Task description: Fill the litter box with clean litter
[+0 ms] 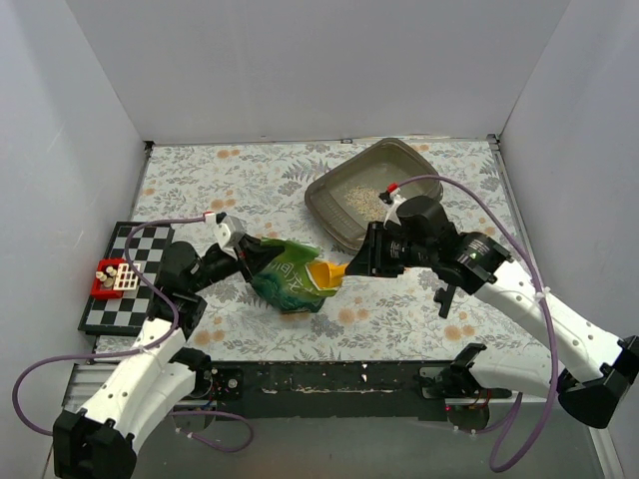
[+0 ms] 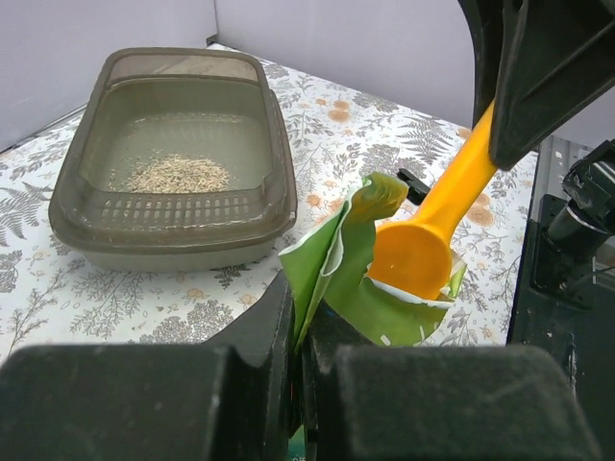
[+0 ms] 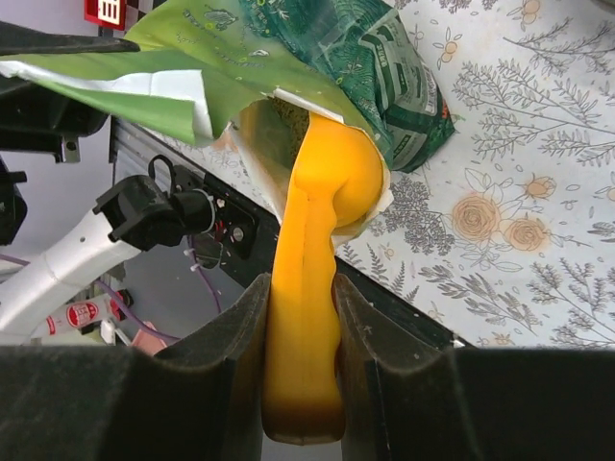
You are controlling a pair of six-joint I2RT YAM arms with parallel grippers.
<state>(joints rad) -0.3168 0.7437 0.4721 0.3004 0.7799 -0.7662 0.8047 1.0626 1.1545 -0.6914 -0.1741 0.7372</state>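
The grey-brown litter box (image 1: 339, 215) sits at the back right of the table, with a small patch of pale clean litter (image 1: 356, 196) on its floor; it also shows in the left wrist view (image 2: 72, 206) with the litter (image 2: 179, 174). A green glossy bag (image 1: 290, 277) lies at the table's middle. My left gripper (image 1: 244, 255) is shut on the bag's torn top edge (image 2: 332, 259). My right gripper (image 1: 365, 263) is shut on the handle of a yellow-orange scoop (image 3: 307, 317), whose bowl (image 1: 324, 272) is inside the bag's mouth.
A black-and-white chessboard (image 1: 125, 274) with a red box (image 1: 112, 277) on it lies at the left edge. White walls enclose the floral table. The table's dark front edge (image 1: 329, 379) runs just below the bag.
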